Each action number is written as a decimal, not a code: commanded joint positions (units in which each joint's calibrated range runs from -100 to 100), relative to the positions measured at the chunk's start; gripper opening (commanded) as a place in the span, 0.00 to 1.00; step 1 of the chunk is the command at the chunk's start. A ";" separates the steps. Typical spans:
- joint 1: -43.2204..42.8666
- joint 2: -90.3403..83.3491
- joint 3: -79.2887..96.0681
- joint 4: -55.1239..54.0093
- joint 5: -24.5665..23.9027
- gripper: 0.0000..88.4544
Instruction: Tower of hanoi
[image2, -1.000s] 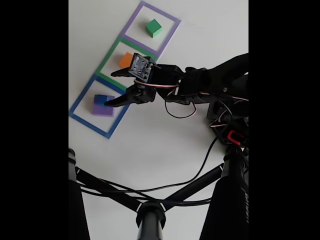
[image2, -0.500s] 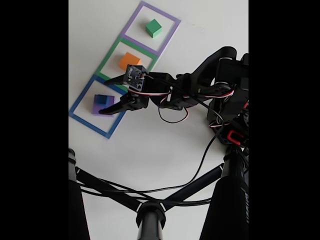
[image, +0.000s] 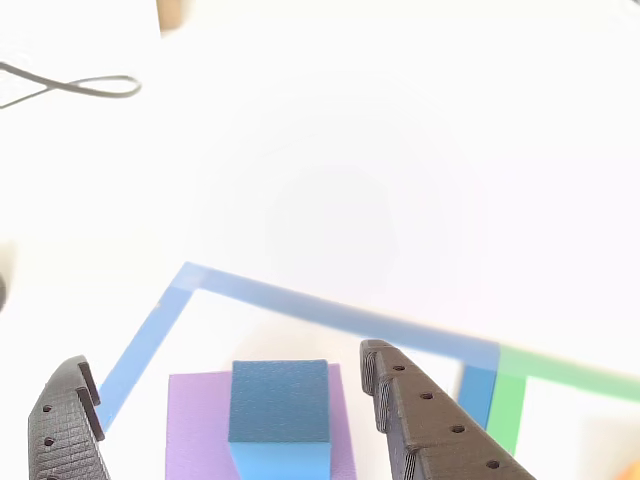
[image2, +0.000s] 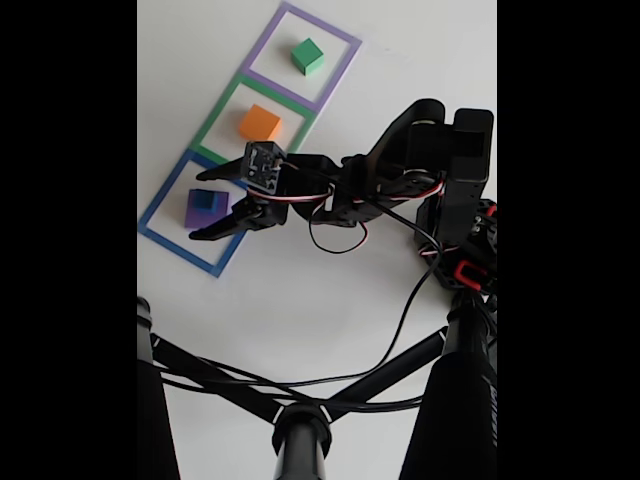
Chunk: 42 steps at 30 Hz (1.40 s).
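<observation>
The small blue cube (image2: 207, 200) sits on the flat purple slab (image2: 196, 218) inside the blue square outline (image2: 160, 200). The orange block (image2: 260, 122) lies in the green outline (image2: 215, 125). My gripper (image2: 195, 207) is open and low, one finger on each side of the blue-on-purple stack, touching nothing. In the other view the blue cube (image: 280, 400) and purple slab (image: 195, 430) lie between my two dark fingers (image: 420, 420), with the gripper (image: 222, 358) open around them.
A green cube (image2: 307, 56) rests in the purple outline (image2: 345, 40) at the top. Black stand legs and cables (image2: 300, 420) cross the bottom of the fixed view. A cable loop (image: 90, 88) lies at the far left of the table.
My gripper has moved left and down from between the green and blue squares. Its open fingers now flank the blue cube and purple slab. The arm has stretched out further.
</observation>
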 joint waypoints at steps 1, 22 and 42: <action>-0.83 0.45 -0.51 -2.37 0.00 0.33; -0.54 2.39 1.31 -5.12 0.00 0.33; -0.64 3.03 1.40 -5.29 0.00 0.20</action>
